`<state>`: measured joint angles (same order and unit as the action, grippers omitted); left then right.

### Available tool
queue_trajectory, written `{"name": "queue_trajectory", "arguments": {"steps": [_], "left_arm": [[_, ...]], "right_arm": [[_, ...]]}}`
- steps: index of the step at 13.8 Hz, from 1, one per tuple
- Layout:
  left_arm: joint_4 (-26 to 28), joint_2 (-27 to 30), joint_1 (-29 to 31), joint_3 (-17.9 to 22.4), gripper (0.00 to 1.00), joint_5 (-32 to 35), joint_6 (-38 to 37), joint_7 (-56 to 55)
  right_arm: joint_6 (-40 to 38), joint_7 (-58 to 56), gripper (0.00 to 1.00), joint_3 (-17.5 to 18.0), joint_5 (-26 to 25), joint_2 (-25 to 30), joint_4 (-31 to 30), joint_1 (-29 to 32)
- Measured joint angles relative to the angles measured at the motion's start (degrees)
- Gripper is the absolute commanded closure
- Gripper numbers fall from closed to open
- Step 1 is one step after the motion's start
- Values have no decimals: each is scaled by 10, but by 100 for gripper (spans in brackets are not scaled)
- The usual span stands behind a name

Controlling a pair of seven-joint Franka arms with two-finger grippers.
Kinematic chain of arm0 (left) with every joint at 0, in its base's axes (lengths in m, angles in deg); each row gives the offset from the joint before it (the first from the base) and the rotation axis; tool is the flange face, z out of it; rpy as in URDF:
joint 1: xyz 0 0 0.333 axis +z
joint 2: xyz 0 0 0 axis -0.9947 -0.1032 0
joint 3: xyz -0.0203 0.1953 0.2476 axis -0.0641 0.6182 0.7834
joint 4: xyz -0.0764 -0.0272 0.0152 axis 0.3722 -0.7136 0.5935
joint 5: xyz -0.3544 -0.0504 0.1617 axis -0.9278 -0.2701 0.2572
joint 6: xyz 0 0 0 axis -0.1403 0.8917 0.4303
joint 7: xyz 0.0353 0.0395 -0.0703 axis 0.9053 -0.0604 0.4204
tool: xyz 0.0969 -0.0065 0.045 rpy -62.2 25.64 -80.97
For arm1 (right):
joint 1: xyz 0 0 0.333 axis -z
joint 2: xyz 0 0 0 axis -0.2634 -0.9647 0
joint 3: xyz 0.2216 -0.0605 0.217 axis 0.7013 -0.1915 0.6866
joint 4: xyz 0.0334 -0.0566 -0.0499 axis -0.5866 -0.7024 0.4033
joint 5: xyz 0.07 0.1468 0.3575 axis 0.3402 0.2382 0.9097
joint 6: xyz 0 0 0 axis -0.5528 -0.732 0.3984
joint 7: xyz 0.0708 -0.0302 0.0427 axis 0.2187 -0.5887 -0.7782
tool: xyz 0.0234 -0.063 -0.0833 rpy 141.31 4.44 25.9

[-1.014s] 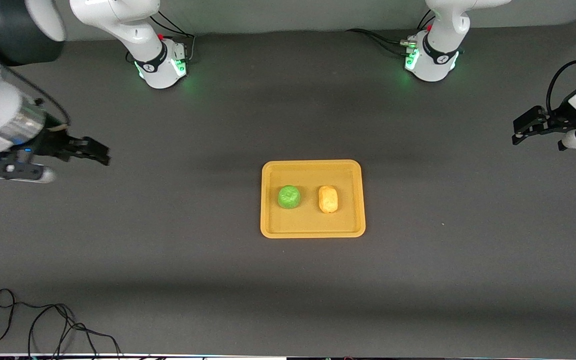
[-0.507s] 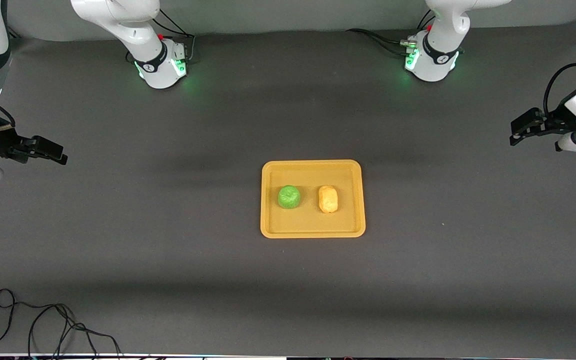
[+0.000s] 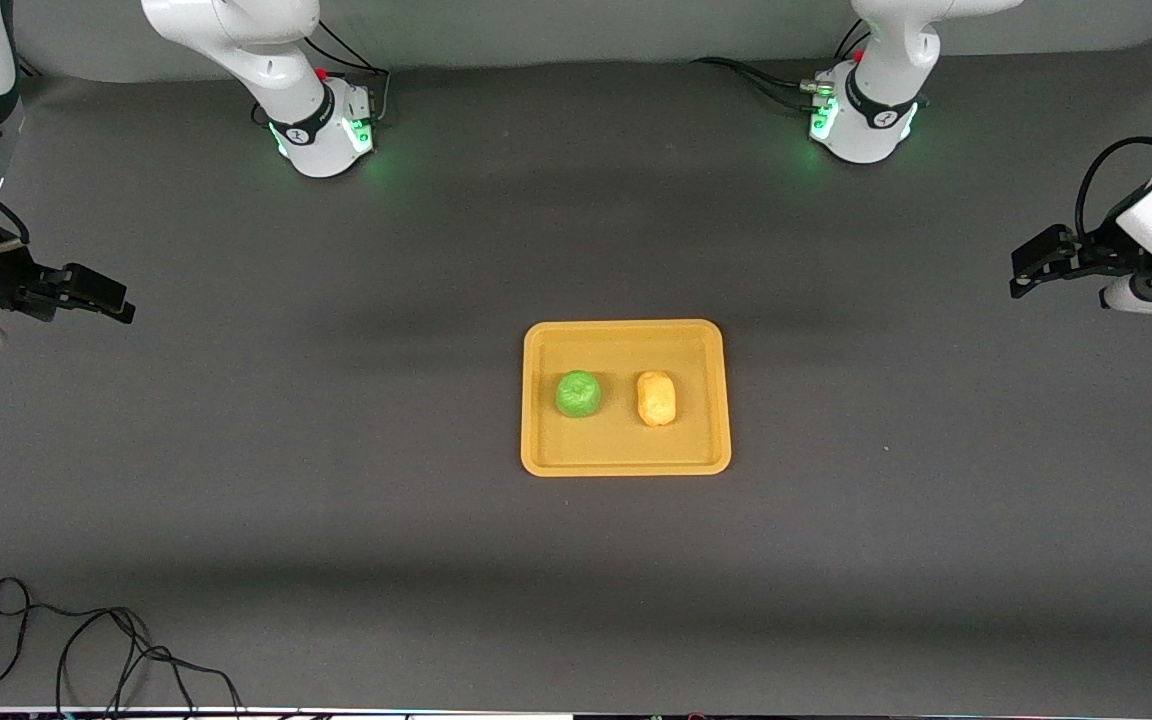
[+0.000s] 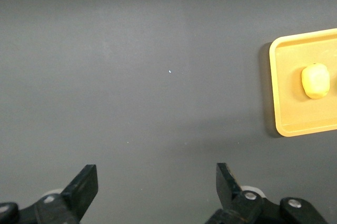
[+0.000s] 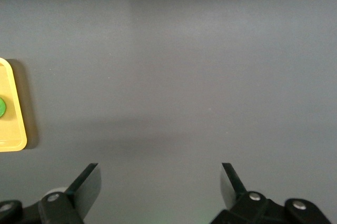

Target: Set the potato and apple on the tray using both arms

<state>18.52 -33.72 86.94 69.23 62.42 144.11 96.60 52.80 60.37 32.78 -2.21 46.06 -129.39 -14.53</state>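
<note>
The mustard-yellow tray [image 3: 625, 455] lies at the table's middle. The green apple [image 3: 578, 393] and the yellow-tan potato [image 3: 656, 397] sit on it side by side, the apple toward the right arm's end. My left gripper [image 3: 1028, 270] hangs open and empty over bare table at the left arm's end; its wrist view shows the tray's rim [image 4: 274, 92] and the potato [image 4: 315, 80]. My right gripper [image 3: 106, 298] hangs open and empty over bare table at the right arm's end; its wrist view shows the tray's edge [image 5: 15, 119] and a sliver of the apple [image 5: 2, 107].
The two arm bases [image 3: 321, 125] [image 3: 861, 120] stand along the table's edge farthest from the front camera. A loose black cable [image 3: 86, 650] lies at the corner nearest the camera, at the right arm's end.
The left gripper has barely moved; the right one has drawn away from the tray toward its own end of the table: it moved far at first, then held. The apple and potato have not moved.
</note>
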Motion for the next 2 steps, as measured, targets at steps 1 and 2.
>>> {"name": "queue_trajectory", "arguments": {"steps": [1,2], "left_arm": [[0,-2,0,0,0,0,0,-2],[0,-5,0,0,0,0,0,-4]], "right_arm": [[0,0,0,0,0,0,0,0],[0,0,0,0,0,0,0,0]]}}
